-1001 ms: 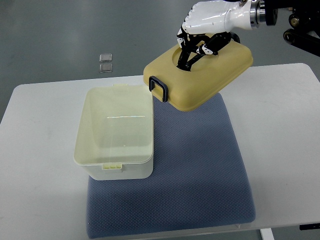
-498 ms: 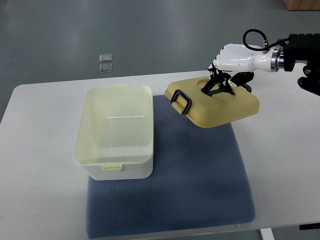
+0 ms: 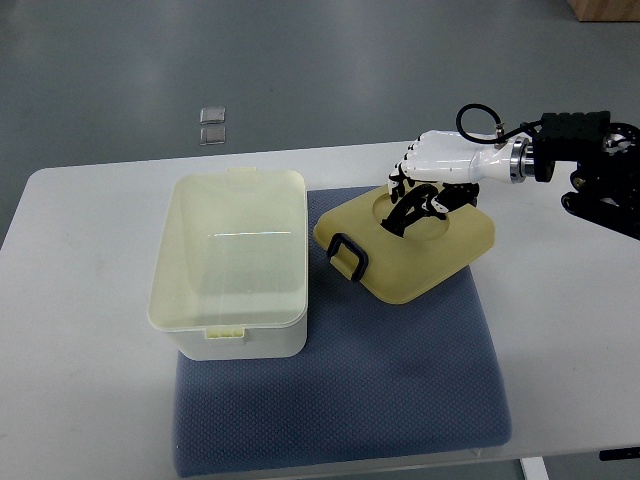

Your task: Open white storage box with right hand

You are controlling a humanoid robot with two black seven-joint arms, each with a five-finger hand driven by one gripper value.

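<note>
The white storage box (image 3: 252, 344) stands open on the left part of the blue mat (image 3: 400, 380), and its inside looks empty. Its yellowish lid (image 3: 435, 255) is held to the right of the box just above the mat, tilted a little, with a black latch (image 3: 349, 256) at the lid's left end. My right hand (image 3: 415, 197) reaches in from the right edge, and its dark fingers curl into the round recess on top of the lid, gripping it there. No left arm shows in the top view.
The white table (image 3: 80, 380) carries the mat, with bare surface left of the box and right of the mat. Two small clear squares (image 3: 211, 125) lie on the grey floor beyond the table's far edge.
My right hand has carried the lid down and toward me from above the table's far edge. The lid is now just above the mat beside the box.
</note>
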